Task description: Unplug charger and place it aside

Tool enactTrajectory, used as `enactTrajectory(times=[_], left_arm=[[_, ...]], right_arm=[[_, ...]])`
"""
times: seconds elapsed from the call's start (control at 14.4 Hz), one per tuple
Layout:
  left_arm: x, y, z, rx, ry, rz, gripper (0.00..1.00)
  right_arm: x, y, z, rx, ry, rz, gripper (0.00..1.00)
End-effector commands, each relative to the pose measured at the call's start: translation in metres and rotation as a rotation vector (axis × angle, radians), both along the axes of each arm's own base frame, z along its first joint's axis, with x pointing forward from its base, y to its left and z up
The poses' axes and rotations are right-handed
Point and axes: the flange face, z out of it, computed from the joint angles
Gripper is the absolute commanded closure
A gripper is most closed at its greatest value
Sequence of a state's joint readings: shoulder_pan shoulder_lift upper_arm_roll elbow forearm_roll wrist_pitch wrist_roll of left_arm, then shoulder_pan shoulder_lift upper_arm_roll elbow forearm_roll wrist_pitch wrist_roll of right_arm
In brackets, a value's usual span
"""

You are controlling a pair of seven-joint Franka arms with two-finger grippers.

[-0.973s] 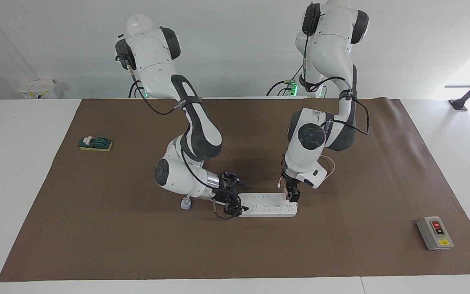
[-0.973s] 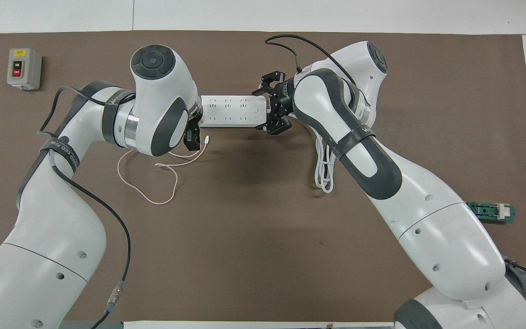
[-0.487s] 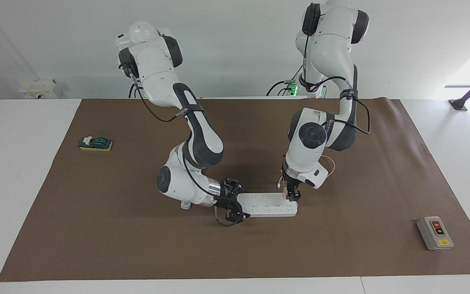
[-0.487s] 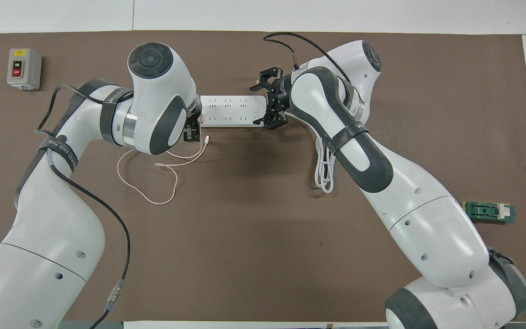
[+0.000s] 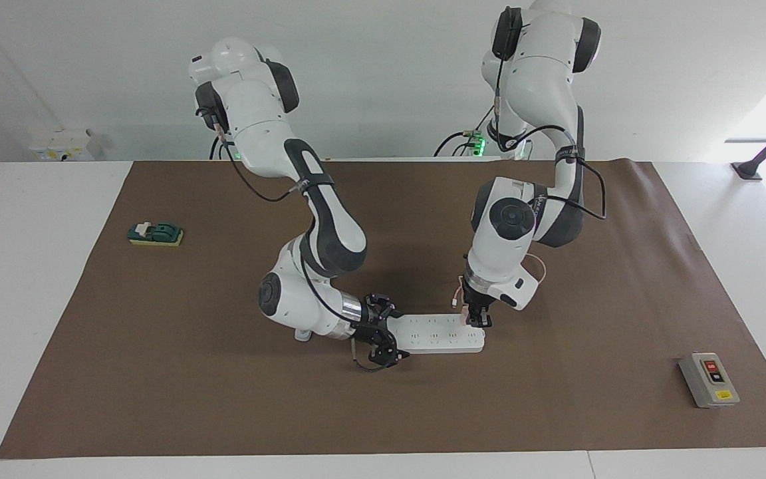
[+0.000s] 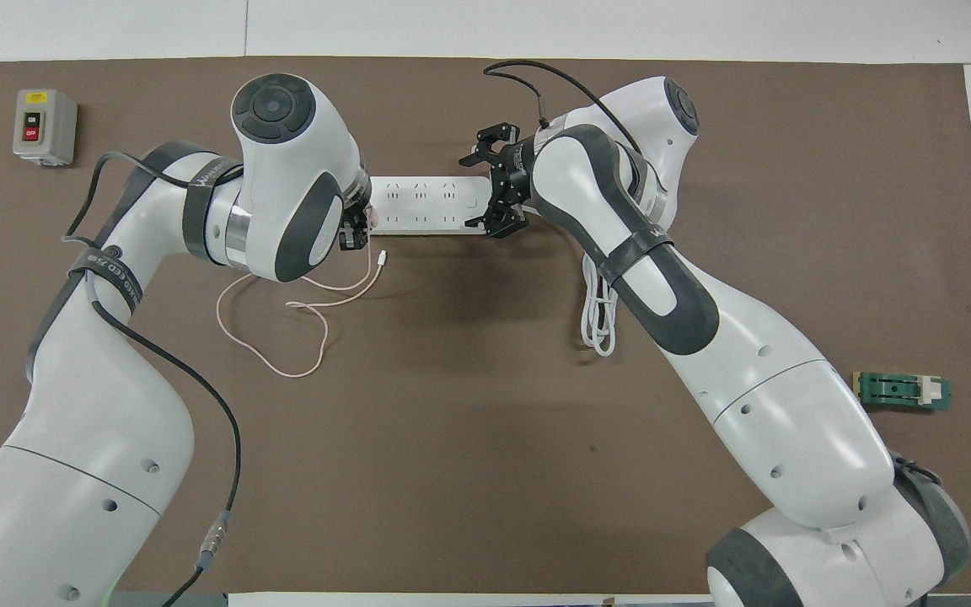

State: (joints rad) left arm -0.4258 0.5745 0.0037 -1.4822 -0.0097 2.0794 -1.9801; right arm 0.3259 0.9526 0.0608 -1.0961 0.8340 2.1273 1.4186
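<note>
The pale pink charger (image 5: 467, 310) is plugged into the long white power strip (image 5: 433, 336) at the strip's end toward the left arm. Its thin pink cable (image 6: 270, 361) loops on the mat nearer to the robots. My left gripper (image 5: 479, 322) is down at the charger, seen from above at the strip's corner (image 6: 356, 236). My right gripper (image 5: 383, 338) is open, its jaws astride the strip's other end (image 6: 496, 181). The strip also shows from above (image 6: 426, 205).
The strip's thick white cord (image 6: 599, 314) lies under the right arm, with its white plug (image 5: 302, 331). A grey switch box (image 5: 709, 380) stands at the left arm's end. A green block (image 5: 155, 234) lies at the right arm's end.
My right gripper has come down a little, still open, at the strip's end and now straddles it. My left gripper has partly closed its jaws at the charger. The strip and cable have not moved.
</note>
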Motion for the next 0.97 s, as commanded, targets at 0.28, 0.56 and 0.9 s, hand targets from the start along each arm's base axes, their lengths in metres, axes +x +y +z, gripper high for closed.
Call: enactTrajectory(times=[0.28, 0.56, 0.9], left_arm=[[-0.002, 0.0, 0.0, 0.016, 0.021, -0.03, 1.0], [0.003, 0.004, 0.018, 0.011, 0.003, -0.041, 1.0], [0.003, 0.005, 0.021, 0.01, 0.0, -0.04, 1.0]], right_arm=[[-0.002, 0.009, -0.003, 0.082, 0.045, 0.044, 0.0], [-0.001, 0.006, -0.007, 0.068, -0.016, 0.073, 0.0], [0.004, 0.001, -0.009, 0.04, -0.066, 0.087, 0.0]])
